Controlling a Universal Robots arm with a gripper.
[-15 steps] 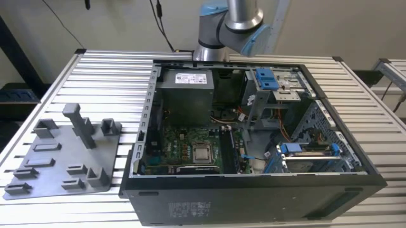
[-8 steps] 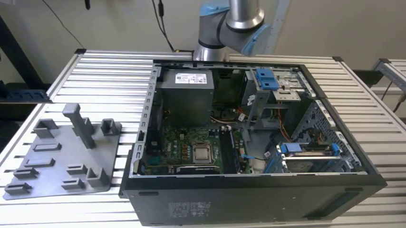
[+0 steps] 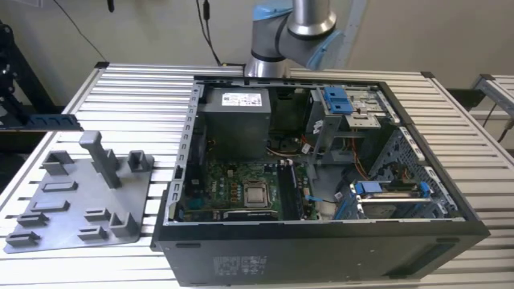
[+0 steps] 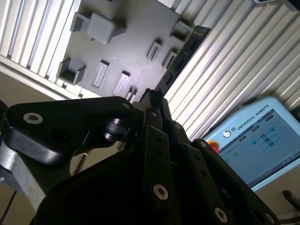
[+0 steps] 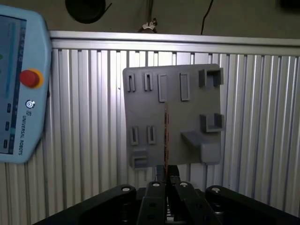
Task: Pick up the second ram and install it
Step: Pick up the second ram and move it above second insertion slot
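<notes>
Place: a robotics lab or workshop, set up for computer assembly.
Worktop [image 3: 136, 90]: ribbed aluminium slats, bare and industrial.
Arm [image 3: 309, 18]: a grey-and-blue industrial robot arm rising behind the case.
Pendant [image 5: 18, 84]: a robot control tablet with a red stop button.
Work: an open PC case [image 3: 321, 253], its motherboard [image 3: 241, 186] exposed, beside a grey fixture tray [image 3: 80, 205].
Wall: plain, with cables [image 3: 204, 24] hanging.
</notes>
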